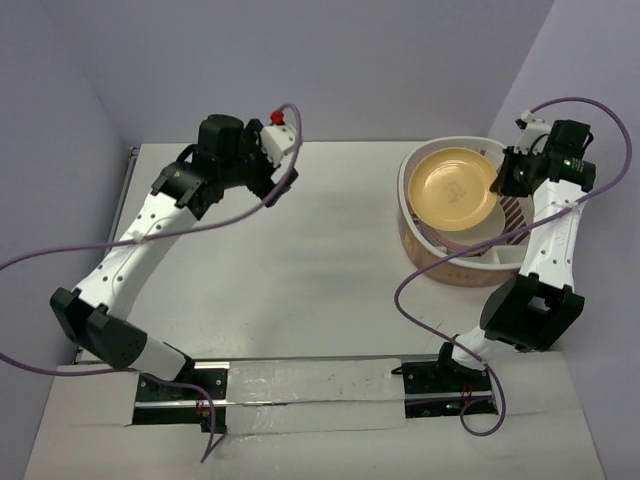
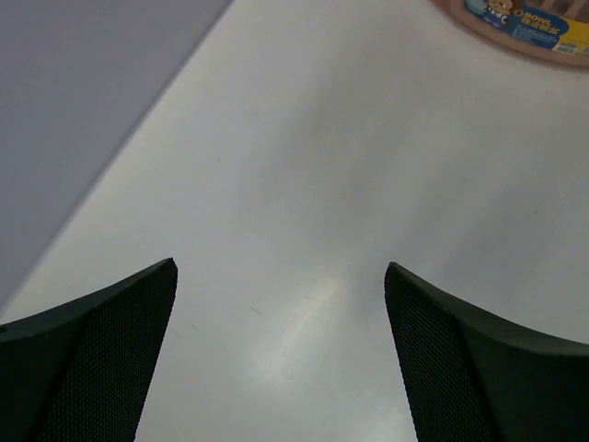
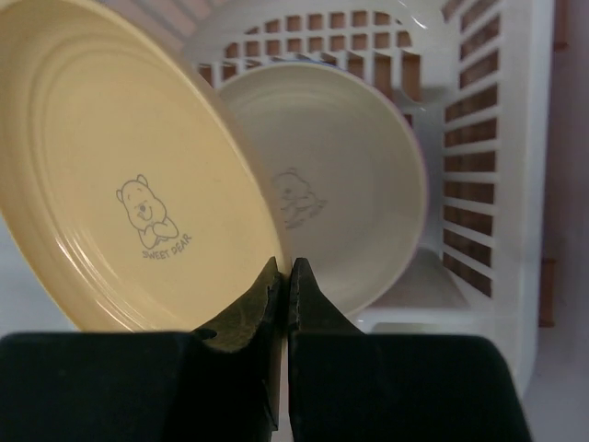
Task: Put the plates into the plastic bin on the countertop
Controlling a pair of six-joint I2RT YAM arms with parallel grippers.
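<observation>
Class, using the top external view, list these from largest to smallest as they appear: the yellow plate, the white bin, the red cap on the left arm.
1. white bin
2. yellow plate, which fits inside the bin's outline
3. red cap, far smaller

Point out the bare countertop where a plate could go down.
Bare: the countertop between the left arm and the plastic bin. Crowded: the bin, where the right claw pinches an orange-yellow plate beside a cream plate.
</observation>
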